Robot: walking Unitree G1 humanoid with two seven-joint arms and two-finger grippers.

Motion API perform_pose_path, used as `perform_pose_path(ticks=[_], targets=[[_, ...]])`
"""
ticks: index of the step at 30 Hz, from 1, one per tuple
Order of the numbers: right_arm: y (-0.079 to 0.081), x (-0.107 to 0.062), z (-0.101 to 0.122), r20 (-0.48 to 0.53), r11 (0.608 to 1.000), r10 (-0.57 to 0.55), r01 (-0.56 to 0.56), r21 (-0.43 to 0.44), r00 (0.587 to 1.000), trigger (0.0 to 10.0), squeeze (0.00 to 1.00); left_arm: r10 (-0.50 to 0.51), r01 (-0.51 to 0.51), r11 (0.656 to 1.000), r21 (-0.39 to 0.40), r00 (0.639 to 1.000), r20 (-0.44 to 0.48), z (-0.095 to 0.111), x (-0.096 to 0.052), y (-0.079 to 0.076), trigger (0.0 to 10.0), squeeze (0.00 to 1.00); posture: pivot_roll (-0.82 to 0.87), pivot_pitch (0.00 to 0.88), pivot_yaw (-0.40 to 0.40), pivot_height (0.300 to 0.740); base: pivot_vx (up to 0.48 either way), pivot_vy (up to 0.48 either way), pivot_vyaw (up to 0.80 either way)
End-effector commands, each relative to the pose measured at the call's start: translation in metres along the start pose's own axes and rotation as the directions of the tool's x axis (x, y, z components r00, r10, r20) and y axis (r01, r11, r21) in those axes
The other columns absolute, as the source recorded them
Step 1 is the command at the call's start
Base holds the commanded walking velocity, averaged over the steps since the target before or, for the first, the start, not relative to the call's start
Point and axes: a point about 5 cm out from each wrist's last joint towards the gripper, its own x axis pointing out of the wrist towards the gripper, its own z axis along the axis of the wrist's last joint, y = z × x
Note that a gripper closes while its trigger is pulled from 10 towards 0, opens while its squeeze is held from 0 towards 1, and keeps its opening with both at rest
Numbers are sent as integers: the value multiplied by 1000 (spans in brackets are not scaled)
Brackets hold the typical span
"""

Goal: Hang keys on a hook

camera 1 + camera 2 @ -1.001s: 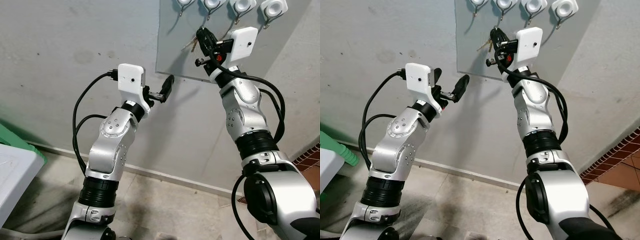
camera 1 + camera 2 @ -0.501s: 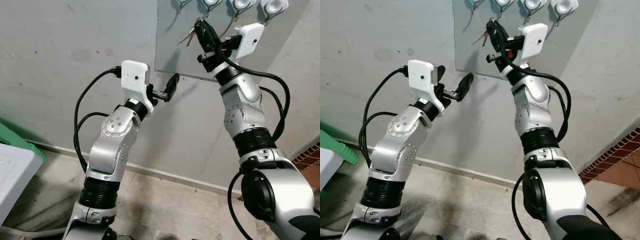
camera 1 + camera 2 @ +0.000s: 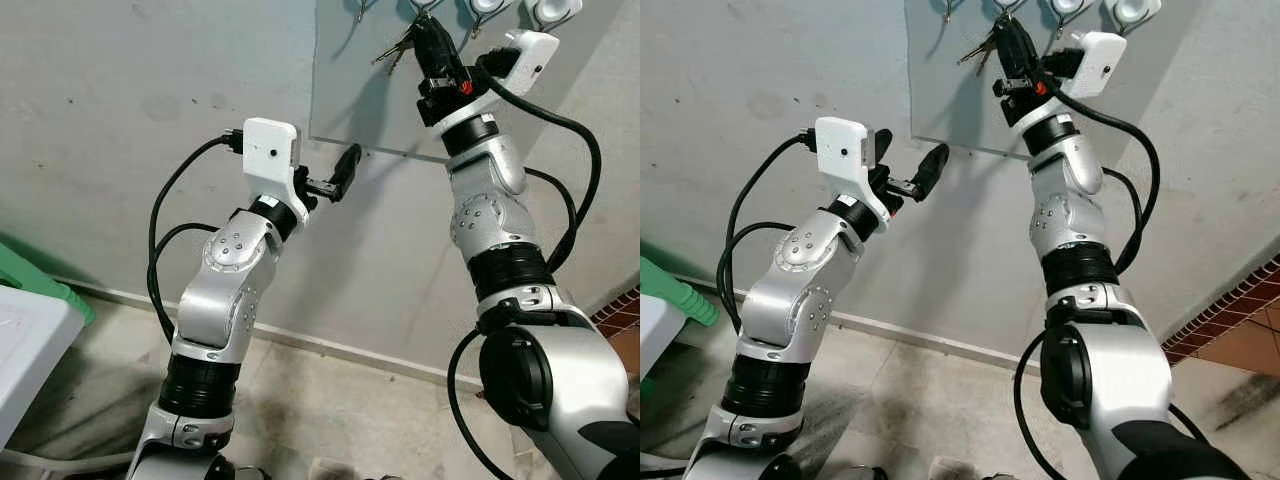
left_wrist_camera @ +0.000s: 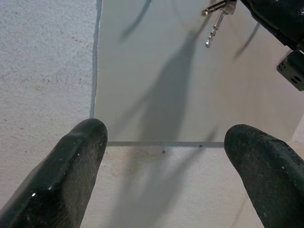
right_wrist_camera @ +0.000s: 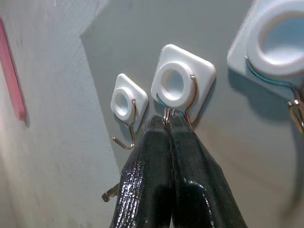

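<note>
The right gripper point(image 5: 169, 124) is raised against the grey panel point(image 3: 345, 90) on the wall, its jaws pressed together on the key ring, whose wire loop sits right at the curl of the second white hook point(image 5: 179, 85), just beside the end hook point(image 5: 124, 105); whether the ring is over the hook cannot be told. The keys point(image 3: 397, 50) hang out from the jaws, in front of the panel below the hooks. The left gripper point(image 4: 164, 156) is level with the panel's lower edge, jaws wide apart and holding nothing.
</note>
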Motion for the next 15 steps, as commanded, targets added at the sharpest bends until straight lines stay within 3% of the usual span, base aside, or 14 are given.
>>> perform_pose_path(ticks=[1,10,15], targets=[[-2,5,2,12,996,-31,30,89,999,10000,0,-23,23,1000,9,999,25,10,2,-4,10000,0,40,141,-39,740,0,0,0],[0,2,-9,-3,945,-64,61,321,998,10000,0,-15,15,1000,1,1000,27,10,1,-4,10000,0,42,143,-44,740,0,0,0],[2,0,-14,-16,933,-58,60,354,998,10000,0,-11,11,1000,-1,1000,30,11,2,-4,10000,0,42,140,-46,740,0,0,0]])
